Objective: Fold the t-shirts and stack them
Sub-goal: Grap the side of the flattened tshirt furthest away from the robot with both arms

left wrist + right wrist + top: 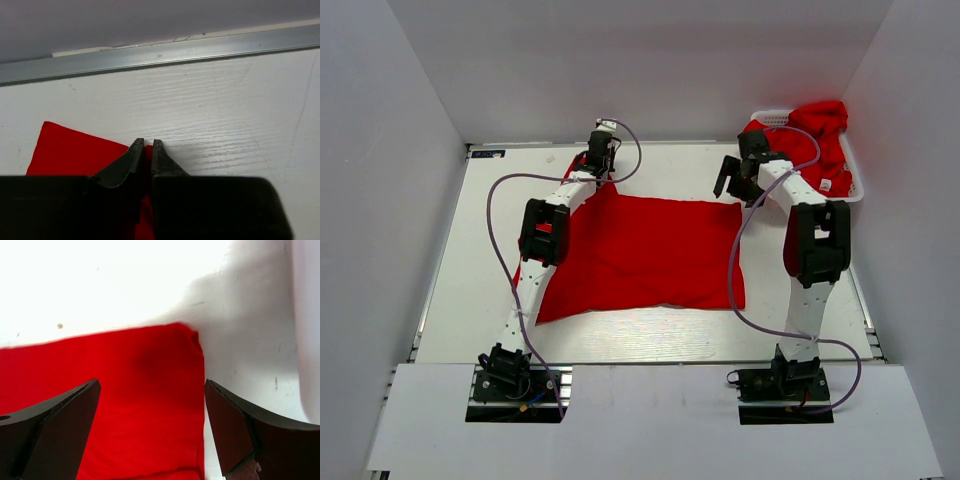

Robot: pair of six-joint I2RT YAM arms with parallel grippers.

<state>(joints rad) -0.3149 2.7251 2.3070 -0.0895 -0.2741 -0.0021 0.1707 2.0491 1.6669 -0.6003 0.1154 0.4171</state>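
A t-shirt (650,255) is spread on the table (490,250), its far left corner pinched by the left gripper (148,142), the right gripper (151,382) held wide apart over its far right corner, beside a basket (858,180) holding more t-shirts (825,125).

matt red cloth t-shirt (640,250), white wood-grain table (225,100)

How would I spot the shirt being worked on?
Look at the middle of the white table. The shirt there lies spread flat, its far left corner in the left gripper; the other red cloth sits crumpled in the basket at the far right.
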